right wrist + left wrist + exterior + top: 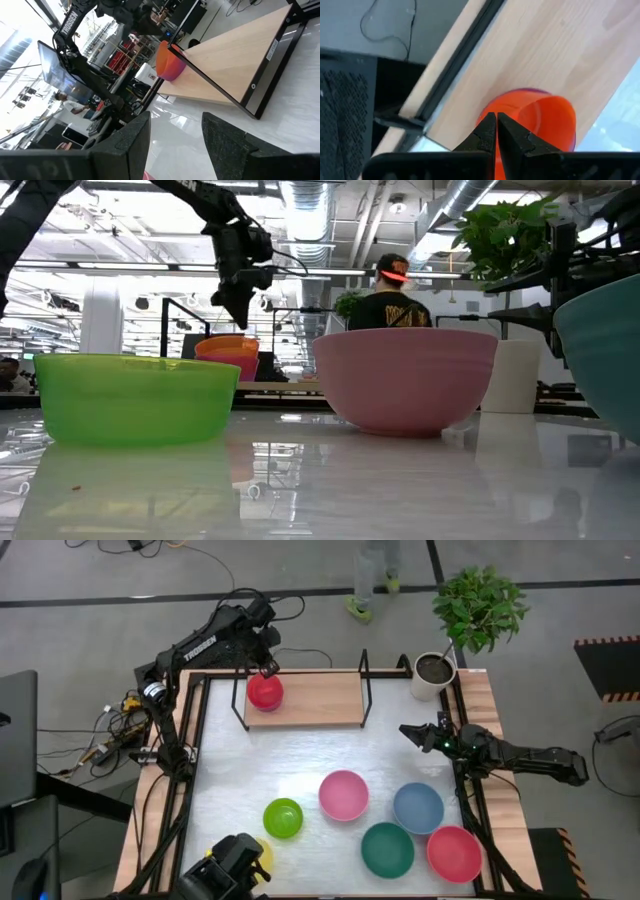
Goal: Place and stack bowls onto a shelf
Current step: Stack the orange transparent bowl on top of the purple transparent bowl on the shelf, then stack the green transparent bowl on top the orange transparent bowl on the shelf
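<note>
A small red bowl (265, 692) sits nested in a purple bowl (525, 91) on the left end of the wooden shelf (310, 700). My left gripper (496, 125) is shut and hovers just above the red bowl's (228, 346) far rim, clear of it in the low view. My right gripper (410, 732) is open, waiting near the table's right edge, in front of the shelf's right end. On the tabletop rest the pink (343, 794), lime-green (283, 817), blue (418, 807), teal (387, 849) and large red (454, 853) bowls. The yellow bowl (264, 854) is partly hidden.
A white plant pot (433, 675) with a leafy plant stands off the shelf's right end. Black upright posts (364, 680) frame the shelf. A black object (228, 870) covers the table's near-left corner. A person (375, 580) stands beyond the far edge. The shelf's middle and right are bare wood.
</note>
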